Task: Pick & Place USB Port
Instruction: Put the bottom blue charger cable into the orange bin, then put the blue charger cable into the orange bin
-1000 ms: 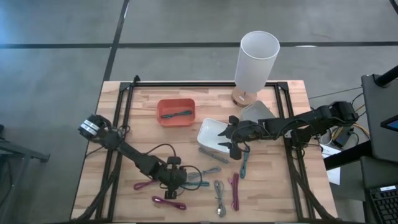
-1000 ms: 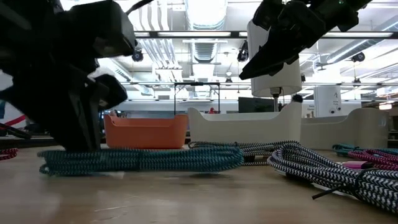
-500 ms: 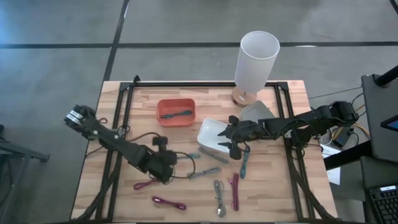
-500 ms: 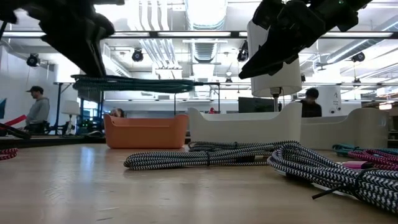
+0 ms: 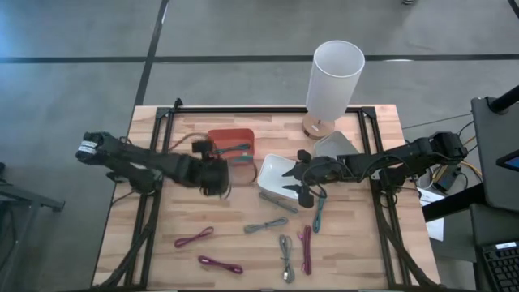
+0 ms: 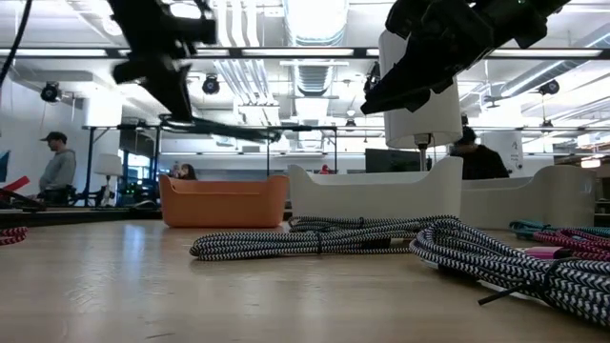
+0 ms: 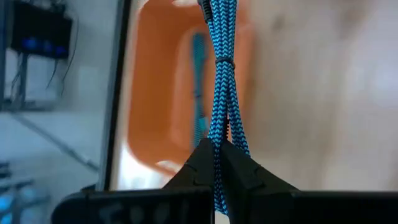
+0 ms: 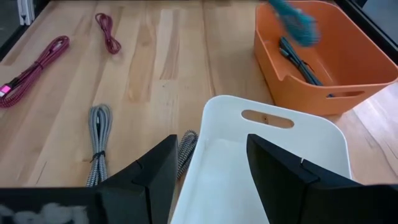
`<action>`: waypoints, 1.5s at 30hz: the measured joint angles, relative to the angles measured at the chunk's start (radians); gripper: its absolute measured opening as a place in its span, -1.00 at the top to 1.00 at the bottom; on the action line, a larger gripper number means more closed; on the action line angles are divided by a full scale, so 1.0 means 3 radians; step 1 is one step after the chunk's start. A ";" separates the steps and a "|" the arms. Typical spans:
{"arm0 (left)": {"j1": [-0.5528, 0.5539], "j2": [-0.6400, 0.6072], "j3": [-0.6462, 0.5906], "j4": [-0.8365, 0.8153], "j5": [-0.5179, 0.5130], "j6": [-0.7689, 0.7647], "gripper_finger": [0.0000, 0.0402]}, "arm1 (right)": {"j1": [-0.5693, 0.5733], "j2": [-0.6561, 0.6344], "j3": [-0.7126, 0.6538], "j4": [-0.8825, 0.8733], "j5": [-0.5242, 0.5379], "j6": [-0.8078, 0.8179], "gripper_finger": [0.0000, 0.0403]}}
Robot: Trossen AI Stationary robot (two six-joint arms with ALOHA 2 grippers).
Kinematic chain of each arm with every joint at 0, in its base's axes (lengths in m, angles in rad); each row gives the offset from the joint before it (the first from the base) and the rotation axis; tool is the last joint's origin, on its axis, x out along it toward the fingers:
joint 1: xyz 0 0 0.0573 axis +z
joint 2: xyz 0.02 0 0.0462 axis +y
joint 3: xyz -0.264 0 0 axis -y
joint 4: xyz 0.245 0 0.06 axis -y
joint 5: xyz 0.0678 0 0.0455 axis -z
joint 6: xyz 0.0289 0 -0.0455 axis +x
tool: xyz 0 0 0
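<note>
My left gripper (image 5: 219, 173) is shut on a coiled blue braided cable (image 7: 219, 74) and hovers at the near rim of the orange bin (image 5: 229, 146), which holds another blue cable (image 7: 199, 81). In the low view the held cable (image 6: 224, 129) sticks out level, high above the table. My right gripper (image 5: 305, 183) is open and hangs over the white bin (image 5: 274, 174); in the right wrist view (image 8: 208, 177) its fingers frame that bin (image 8: 267, 155). My left gripper pinches the blue cable bundle between its two fingers near one end (image 7: 217, 152), the fingers lying along the bundle. The bundle is lifted clear of the table and reaches out past the fingertips over the orange bin.
Loose coiled cables lie on the near half of the table: black-and-white ones (image 5: 268, 225) (image 5: 285, 247), magenta ones (image 5: 306, 247) (image 5: 195, 237) (image 5: 220, 264) and a teal one (image 5: 318, 215). A tall white cylinder (image 5: 332, 81) stands at the far edge.
My left gripper has lifted the blue cable off the table near the front and carried it up and toward the far edge, to the orange bin. The cable now hangs clear in the air. The right arm has kept still.
</note>
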State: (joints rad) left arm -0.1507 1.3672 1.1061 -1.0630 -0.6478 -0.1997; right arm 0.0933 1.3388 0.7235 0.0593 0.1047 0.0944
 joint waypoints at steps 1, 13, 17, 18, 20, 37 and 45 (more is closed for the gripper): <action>0.0130 0.0002 -0.0001 -0.0006 0.0009 0.0074 0.96 | 0.0000 0.0000 0.0000 0.0003 0.0000 0.0000 0.06; 0.0957 0.0112 -0.0211 0.0434 0.0462 0.0853 0.97 | 0.0000 0.0000 0.0000 0.0006 0.0000 0.0009 0.06; 0.0994 0.0154 -0.0360 0.0612 0.0482 0.0915 0.96 | 0.0000 0.0000 0.0000 0.0011 0.0000 0.0009 0.06; 0.1002 0.0162 -0.0391 0.0655 0.0481 0.0920 0.96 | 0.0000 0.0000 0.0000 0.0010 0.0000 0.0009 0.06; 0.1019 0.0166 -0.0459 0.0779 0.0487 0.0923 0.96 | 0.0000 0.0000 0.0000 0.0010 0.0000 0.0009 0.06; 0.1111 0.0188 -0.0916 0.1428 0.0524 0.1016 0.75 | 0.0000 0.0000 0.0000 0.0013 0.0000 0.0010 0.06; 0.1129 0.0188 -0.0922 0.1546 0.0503 0.1020 0.56 | 0.0000 0.0000 0.0000 0.0013 0.0000 0.0010 0.06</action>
State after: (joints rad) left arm 0.1879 1.4235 0.8295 -0.5991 -0.4969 0.1062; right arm 0.0933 1.3388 0.7235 0.0631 0.1047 0.0975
